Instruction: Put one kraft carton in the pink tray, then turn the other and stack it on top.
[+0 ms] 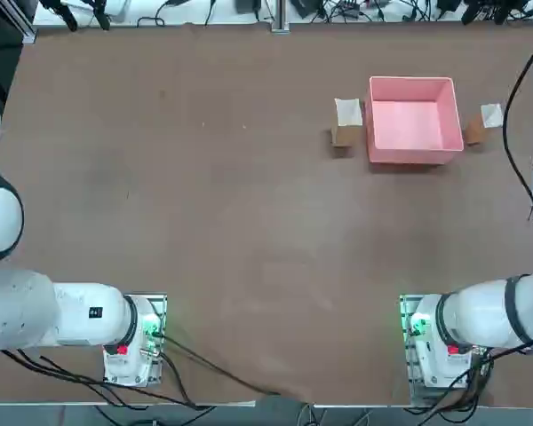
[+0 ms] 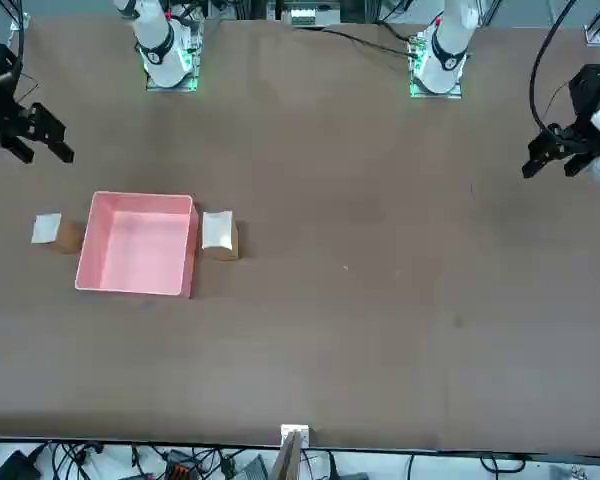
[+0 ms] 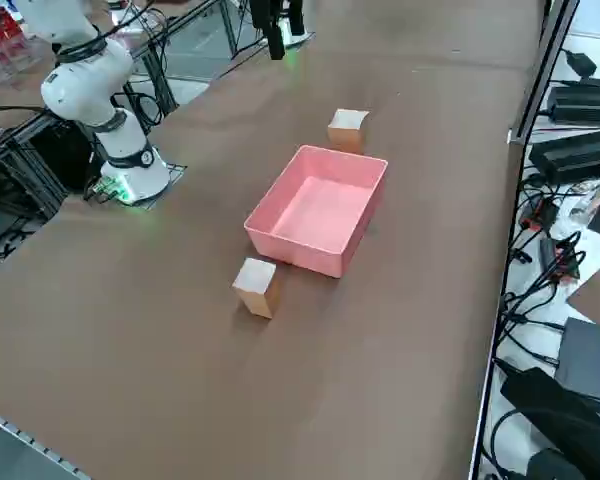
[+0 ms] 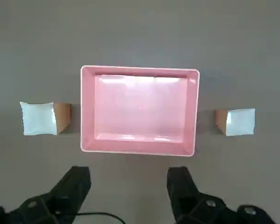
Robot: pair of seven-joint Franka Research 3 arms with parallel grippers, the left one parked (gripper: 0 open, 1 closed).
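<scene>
Cartons of brown kraft board stand on the table on opposite sides of the pink tray (image 1: pixel 410 158): the left carton (image 1: pixel 346 123) almost against its wall, the right carton (image 1: pixel 482 124) a little apart from it. Both look light, stiff and easy to crush, so I would hold one softly across its two flat brown side walls. The right gripper (image 4: pixel 129 179) hangs above the table with fingers wide open, holding nothing.

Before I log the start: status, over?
Right end effector open, empty, short of pink tray. Tray holds nothing; one carton each side. Nothing in the way.
</scene>
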